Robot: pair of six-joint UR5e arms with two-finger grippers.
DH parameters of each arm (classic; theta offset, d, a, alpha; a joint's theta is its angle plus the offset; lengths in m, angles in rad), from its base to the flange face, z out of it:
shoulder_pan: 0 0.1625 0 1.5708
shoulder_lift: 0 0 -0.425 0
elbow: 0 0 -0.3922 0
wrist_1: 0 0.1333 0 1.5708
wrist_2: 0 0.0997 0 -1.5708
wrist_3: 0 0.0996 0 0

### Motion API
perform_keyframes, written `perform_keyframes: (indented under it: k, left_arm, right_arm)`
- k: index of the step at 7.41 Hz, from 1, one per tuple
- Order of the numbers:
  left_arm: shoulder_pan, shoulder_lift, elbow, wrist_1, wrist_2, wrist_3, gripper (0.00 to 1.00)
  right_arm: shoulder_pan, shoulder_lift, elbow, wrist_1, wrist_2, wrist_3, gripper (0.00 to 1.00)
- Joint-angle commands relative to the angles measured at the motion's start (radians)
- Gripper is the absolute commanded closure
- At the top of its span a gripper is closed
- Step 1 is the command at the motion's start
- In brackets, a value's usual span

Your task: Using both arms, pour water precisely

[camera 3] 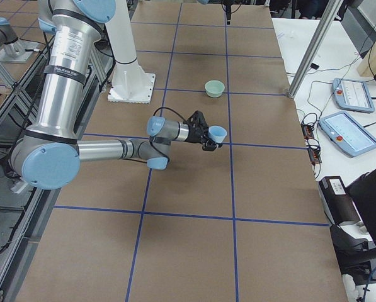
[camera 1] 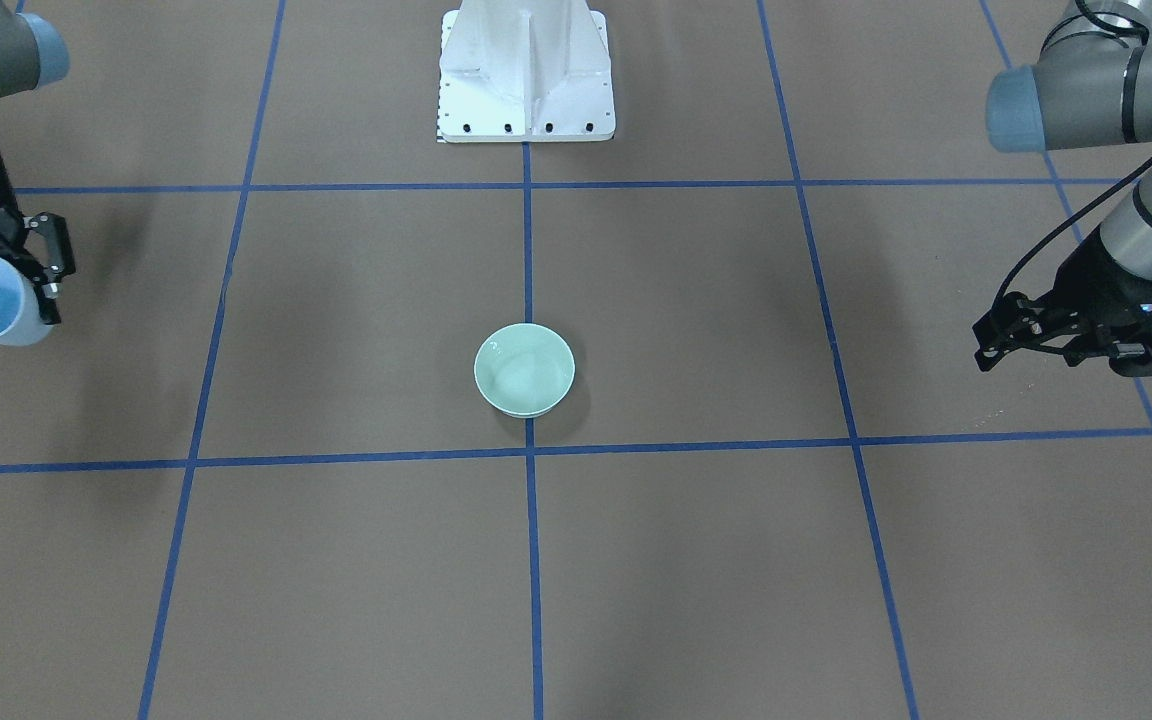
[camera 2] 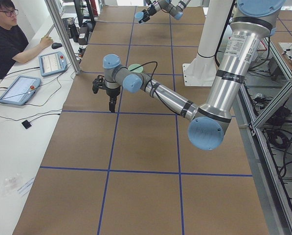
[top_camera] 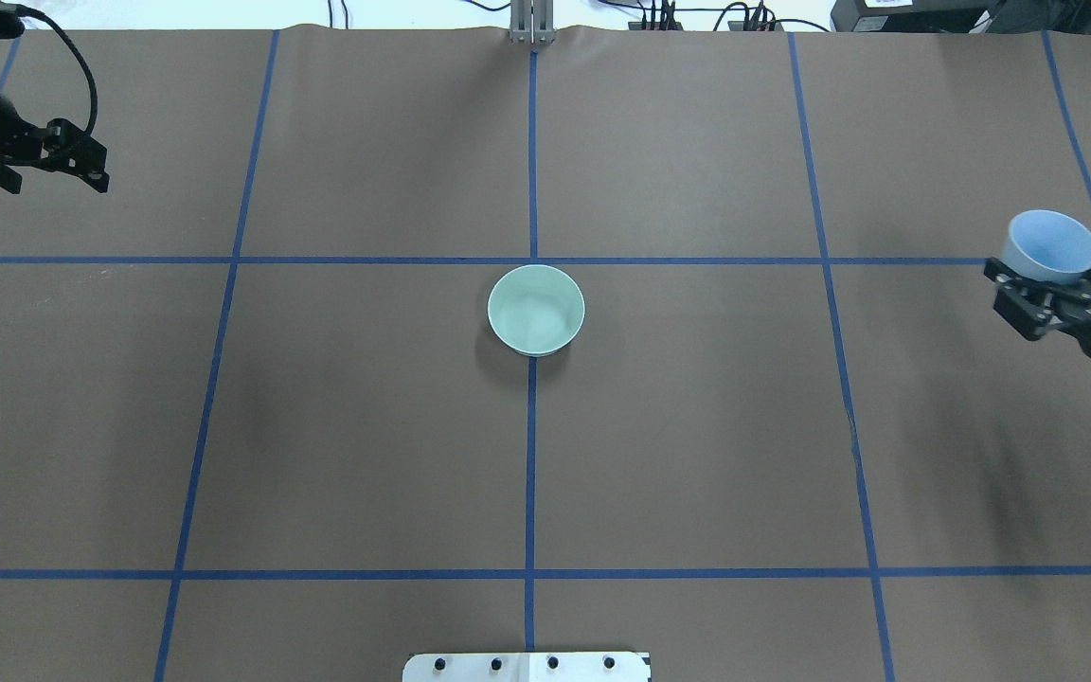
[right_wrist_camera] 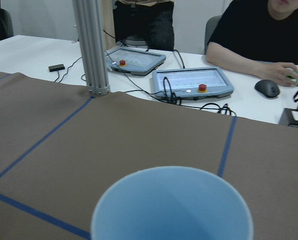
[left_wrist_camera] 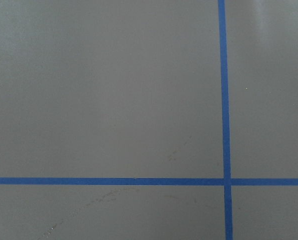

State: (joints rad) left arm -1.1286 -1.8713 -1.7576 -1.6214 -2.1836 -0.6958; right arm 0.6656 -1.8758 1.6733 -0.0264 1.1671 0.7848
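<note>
No text, brand, number or sign is legible in any view.

The left arm (camera 2: 224,93) carries a white printed label (camera 2: 235,47) at 1 o'clock in the left-side view; the print is too small to read. The right arm (camera 3: 55,107) carries a similar label (camera 3: 66,60) at 10 o'clock in the right-side view, also unreadable. The pendant screens (right_wrist_camera: 191,80) are indistinct.

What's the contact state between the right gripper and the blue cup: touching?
Touching. The overhead view shows the right gripper closed around the blue cup, fingers against both sides.
</note>
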Motion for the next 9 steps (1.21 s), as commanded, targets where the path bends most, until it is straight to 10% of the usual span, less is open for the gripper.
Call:
perform_keyframes:
  k: [1,9]
  left_arm:
    - [0.013,0.0,-0.031,0.0,-0.001,-0.06,0.0]
    - [0.03,-0.002,-0.042,0.001,0.001,-0.076,0.0]
  right_arm:
    - [-0.004,-0.031,-0.225,0.241,-0.085,-0.001,1.0]
    - [-0.179,-0.051,-0.319,0.538,-0.064,-0.048,1.0]
